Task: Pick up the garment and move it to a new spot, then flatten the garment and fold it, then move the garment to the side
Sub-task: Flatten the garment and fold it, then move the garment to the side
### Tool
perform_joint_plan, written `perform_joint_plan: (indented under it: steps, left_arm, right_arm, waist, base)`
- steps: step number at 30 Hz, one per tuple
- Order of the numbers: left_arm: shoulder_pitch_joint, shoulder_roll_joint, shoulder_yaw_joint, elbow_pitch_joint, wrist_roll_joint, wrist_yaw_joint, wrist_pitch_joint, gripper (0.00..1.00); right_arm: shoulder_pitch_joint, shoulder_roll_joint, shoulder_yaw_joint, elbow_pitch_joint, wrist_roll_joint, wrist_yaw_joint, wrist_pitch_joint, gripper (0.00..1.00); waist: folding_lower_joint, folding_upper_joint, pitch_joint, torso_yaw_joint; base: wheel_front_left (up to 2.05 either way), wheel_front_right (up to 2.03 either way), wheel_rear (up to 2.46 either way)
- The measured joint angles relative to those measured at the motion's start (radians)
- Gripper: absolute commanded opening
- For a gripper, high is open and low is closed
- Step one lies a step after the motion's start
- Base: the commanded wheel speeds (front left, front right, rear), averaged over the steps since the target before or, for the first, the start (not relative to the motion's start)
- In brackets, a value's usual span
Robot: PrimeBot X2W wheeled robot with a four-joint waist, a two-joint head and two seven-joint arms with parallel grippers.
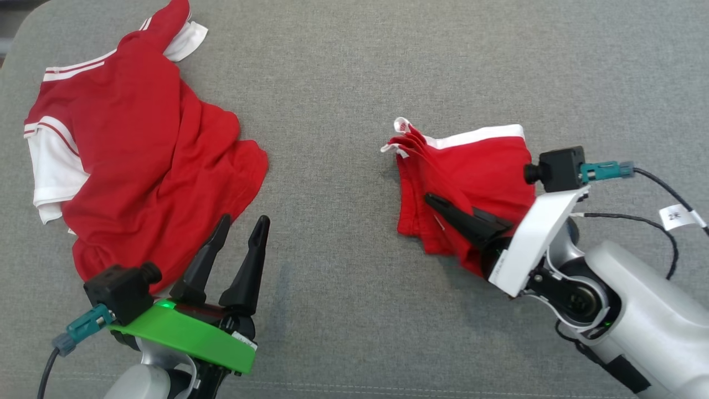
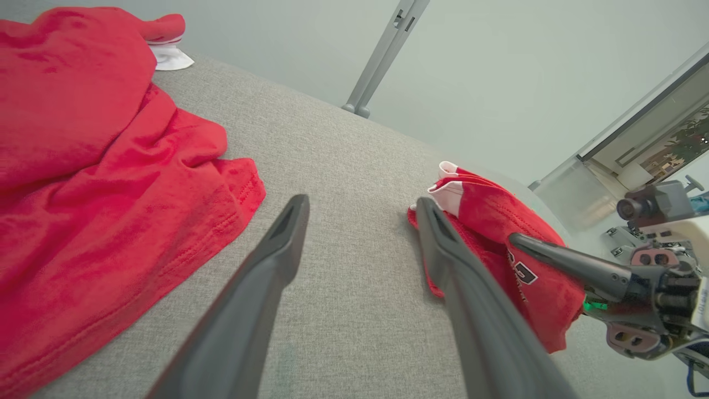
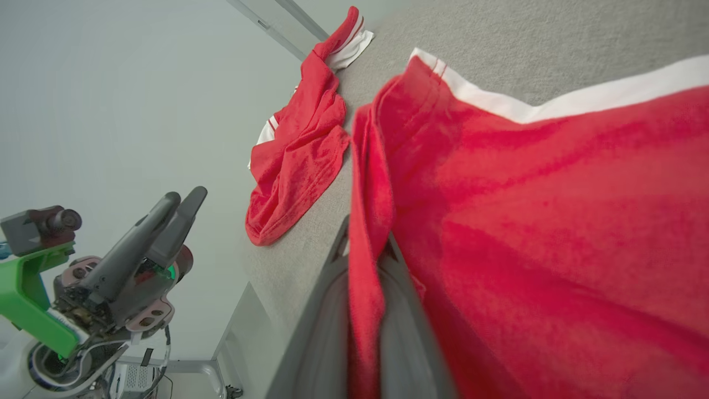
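A red garment (image 1: 476, 166) with a white band lies bunched in folds on the grey cloth surface (image 1: 343, 83), right of centre. My right gripper (image 1: 437, 204) is shut on its near edge, and in the right wrist view a fold of the garment (image 3: 554, 194) runs between the two fingers (image 3: 332, 310). My left gripper (image 1: 244, 221) stands open and holds nothing. It hovers at the lower left, just off the hem of a second, crumpled red shirt (image 1: 138, 144). The left wrist view shows the folded garment (image 2: 487, 205) and the right gripper (image 2: 518, 241) past my left gripper (image 2: 361, 202).
The crumpled red shirt (image 2: 83, 138) with white sleeves and stripes covers the left of the surface. Bare grey cloth lies between the two garments and along the far side. A metal post (image 2: 382, 55) stands beyond the far edge. Cables (image 1: 664, 194) trail from the right wrist.
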Motion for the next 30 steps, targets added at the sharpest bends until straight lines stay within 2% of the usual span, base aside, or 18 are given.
perform_joint_plan:
  steps: [7, 8, 9, 10, 11, 15, 19, 24, 27, 30]
  left_arm:
    - [0.000, 0.000, 0.003, 0.005, 0.001, 0.000, 0.000, 1.00]
    - [0.000, 0.000, 0.005, 0.005, 0.001, 0.000, 0.000, 1.00]
    - [0.000, 0.001, 0.008, 0.006, 0.002, 0.000, 0.000, 1.00]
    - [0.000, 0.002, 0.009, 0.007, 0.002, 0.000, 0.000, 1.00]
    - [0.000, 0.002, 0.010, 0.008, 0.002, 0.000, 0.000, 1.00]
    - [0.000, 0.003, 0.010, 0.017, 0.007, 0.000, 0.000, 1.00]
    - [0.001, 0.004, 0.011, 0.029, 0.007, 0.000, 0.000, 1.00]
    - [0.004, 0.005, 0.023, 0.036, 0.007, 0.000, 0.000, 1.00]
    - [0.010, 0.010, 0.026, 0.035, 0.008, 0.000, 0.000, 1.00]
    - [0.017, 0.011, 0.025, 0.033, 0.009, 0.000, 0.000, 1.00]
  right_arm:
    - [-0.017, 0.064, 0.006, 0.030, -0.028, -0.041, -0.029, 0.00]
    - [-0.025, 0.075, 0.005, 0.035, -0.030, -0.044, -0.035, 0.10]
    - [-0.033, 0.086, 0.004, 0.037, -0.031, -0.048, -0.038, 0.38]
    - [-0.039, 0.098, 0.006, 0.040, -0.033, -0.050, -0.043, 0.84]
    - [-0.043, 0.107, 0.008, 0.040, -0.034, -0.050, -0.044, 1.00]
    - [-0.043, 0.133, 0.022, 0.036, -0.033, -0.043, -0.061, 1.00]
    - [-0.037, 0.119, 0.002, 0.020, -0.036, -0.037, -0.095, 1.00]
    - [0.004, 0.020, -0.067, 0.024, -0.070, -0.073, -0.145, 1.00]
    - [0.060, -0.040, -0.092, 0.053, -0.079, -0.111, -0.157, 1.00]
    - [0.097, -0.067, -0.110, 0.073, -0.073, -0.123, -0.157, 1.00]
  waist:
    - [0.0000, 0.0000, 0.008, 0.004]
    - [0.0000, 0.0000, 0.008, 0.002]
    - [0.0000, 0.0000, 0.008, -0.001]
    - [0.0000, 0.0000, 0.008, -0.003]
    - [0.0000, 0.0000, 0.007, -0.006]
    - [0.0000, 0.0000, -0.006, -0.018]
    - [0.0000, 0.0000, -0.024, -0.028]
    - [0.0000, 0.0000, -0.050, -0.040]
    - [0.0000, 0.0000, -0.063, -0.049]
    - [0.0000, 0.0000, -0.068, -0.053]
  base:
    - [0.00, 0.00, 0.00]
    - [0.00, 0.00, 0.00]
    - [0.00, 0.00, 0.00]
    - [0.00, 0.00, 0.00]
    - [0.00, 0.00, 0.00]
    - [0.00, 0.00, 0.00]
    - [0.00, 0.00, 0.00]
    - [0.00, 0.00, 0.00]
    - [0.00, 0.00, 0.00]
    - [0.00, 0.00, 0.00]
